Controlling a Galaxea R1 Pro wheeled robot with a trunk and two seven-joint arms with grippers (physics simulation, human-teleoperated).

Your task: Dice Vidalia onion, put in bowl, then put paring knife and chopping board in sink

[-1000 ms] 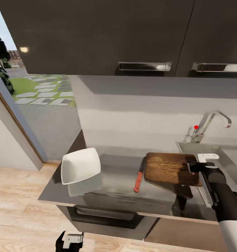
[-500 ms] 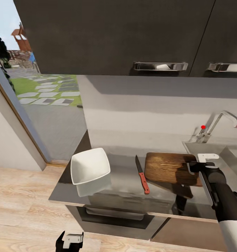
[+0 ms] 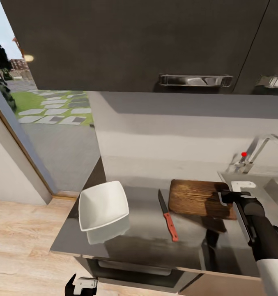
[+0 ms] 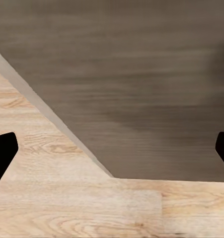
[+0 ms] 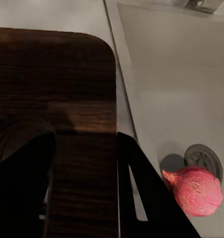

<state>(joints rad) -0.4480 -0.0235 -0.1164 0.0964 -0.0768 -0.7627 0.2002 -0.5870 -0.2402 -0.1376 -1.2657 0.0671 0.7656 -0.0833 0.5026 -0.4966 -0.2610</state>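
Your right arm reaches forward at the head view's right edge, dark forearm angled up to the white wrist bracket. Your right gripper [image 3: 229,197] is clamped, a finger [image 5: 22,188] on either side of something held. Your left gripper [image 3: 82,284] hangs low, fingers [image 4: 2,153] spread wide apart.

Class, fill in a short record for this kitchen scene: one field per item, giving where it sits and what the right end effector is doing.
bowl: on the counter, left of the knife
knife: flat on the counter, between bowl and board
board: held above the counter beside the sink
onion: in the sink, by the drain
right end effector: fingers either side of the board's edge; holding it
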